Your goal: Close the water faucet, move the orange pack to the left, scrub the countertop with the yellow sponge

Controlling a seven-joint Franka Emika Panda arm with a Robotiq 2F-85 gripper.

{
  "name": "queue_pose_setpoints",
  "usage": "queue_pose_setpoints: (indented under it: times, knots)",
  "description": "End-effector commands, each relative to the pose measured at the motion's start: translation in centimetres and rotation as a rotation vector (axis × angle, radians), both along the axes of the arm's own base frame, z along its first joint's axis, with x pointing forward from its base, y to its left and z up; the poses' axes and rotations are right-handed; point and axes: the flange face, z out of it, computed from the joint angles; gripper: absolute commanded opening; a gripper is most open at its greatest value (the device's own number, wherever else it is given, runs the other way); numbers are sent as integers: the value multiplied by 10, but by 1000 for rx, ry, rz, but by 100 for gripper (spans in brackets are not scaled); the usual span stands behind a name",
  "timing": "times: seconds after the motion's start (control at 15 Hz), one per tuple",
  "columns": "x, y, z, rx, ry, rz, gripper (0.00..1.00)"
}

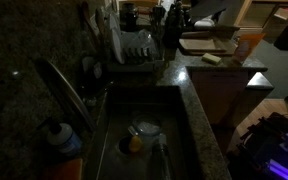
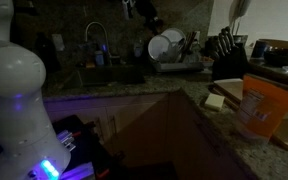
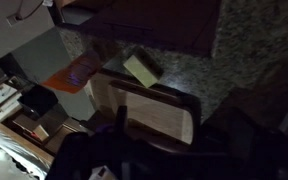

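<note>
the small pale yellow rectangular sponge lies near a corner of the dark speckled stone surface, well apart from our gripper above the back edge; it is spread fully open.

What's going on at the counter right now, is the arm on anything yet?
Nothing is being handled that I can see. The arm is raised, with the gripper high over the counter, fully open. The wrist view looks down on the yellow sponge lying on the speckled countertop. The orange pack stands on the counter, a little apart from it. The faucet reaches over the sink; whether water runs is not visible.
</note>
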Motion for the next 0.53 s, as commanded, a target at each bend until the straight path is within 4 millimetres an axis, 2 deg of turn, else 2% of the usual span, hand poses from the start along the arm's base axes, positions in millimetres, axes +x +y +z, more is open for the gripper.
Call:
queue_pose_setpoints:
  times: [0.0,0.13,0.2,0.27,0.33,0.47]
  knots:
    - [-35,-79,31,60,-77,-185,100]
    - [-53,-126,54,94,-130,-291,100]
    - [-64,-136,65,112,-165,-335,100]
    - [-36,-118,56,70,-119,-273,100]
    - [-45,-132,66,85,-139,-307,100]
    - [-59,-141,77,98,-159,-326,100]
